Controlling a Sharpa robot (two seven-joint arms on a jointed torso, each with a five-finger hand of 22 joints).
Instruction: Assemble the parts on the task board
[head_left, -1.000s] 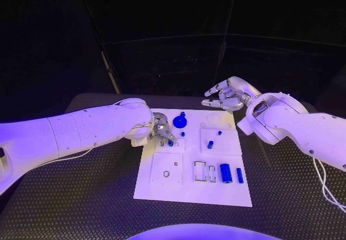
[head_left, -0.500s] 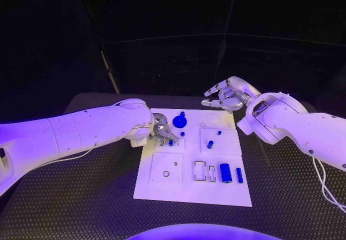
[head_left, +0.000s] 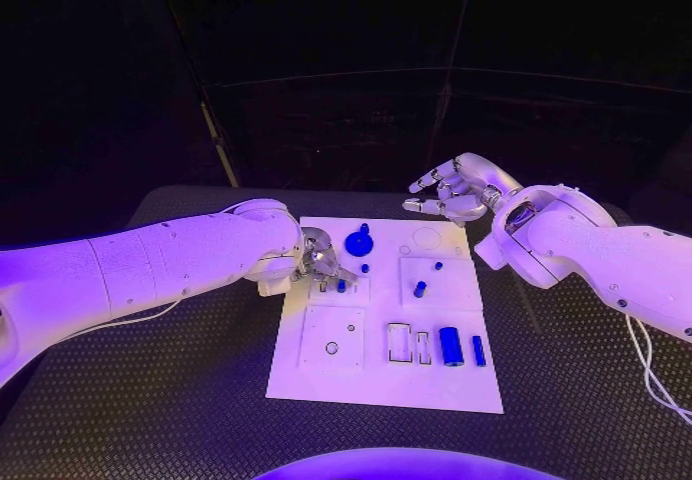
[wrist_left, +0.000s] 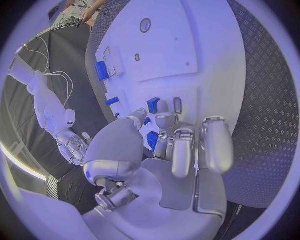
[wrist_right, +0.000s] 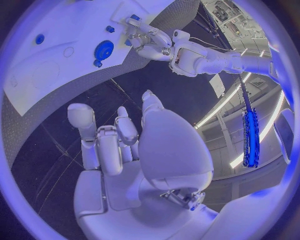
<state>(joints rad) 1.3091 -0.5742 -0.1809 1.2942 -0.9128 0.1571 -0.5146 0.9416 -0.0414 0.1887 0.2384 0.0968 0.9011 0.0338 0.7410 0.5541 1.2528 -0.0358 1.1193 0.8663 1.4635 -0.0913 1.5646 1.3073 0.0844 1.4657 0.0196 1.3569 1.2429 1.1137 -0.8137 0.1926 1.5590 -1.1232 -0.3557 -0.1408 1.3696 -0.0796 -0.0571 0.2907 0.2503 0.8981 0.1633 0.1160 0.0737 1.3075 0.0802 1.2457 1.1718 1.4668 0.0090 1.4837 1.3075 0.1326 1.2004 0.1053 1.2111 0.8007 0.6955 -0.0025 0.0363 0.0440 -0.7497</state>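
Observation:
The white task board (head_left: 361, 375) lies mid-table. My left hand (head_left: 319, 261) is down on its upper left corner. There its thumb and a finger pinch a small blue part (wrist_left: 152, 105) standing beside an empty slot (wrist_left: 177, 105). The same part (head_left: 340, 285) pokes out just below the fingers in the head view. A blue gear (head_left: 359, 242) lies right beside the left hand. My right hand (head_left: 450, 192) hovers above the board's far edge, with fingers apart and nothing in them. The right wrist view looks past that hand (wrist_right: 119, 145) to the gear (wrist_right: 103, 50) and the left hand (wrist_right: 147, 35).
Other blue parts are on the board: a small peg (head_left: 365, 268), a stud (head_left: 420, 290), a dot (head_left: 438, 265), a cylinder (head_left: 451, 346) and a bar (head_left: 479, 350). A round hole (head_left: 332, 348) sits lower left. Black ribbed table (head_left: 159, 400) surrounds the board.

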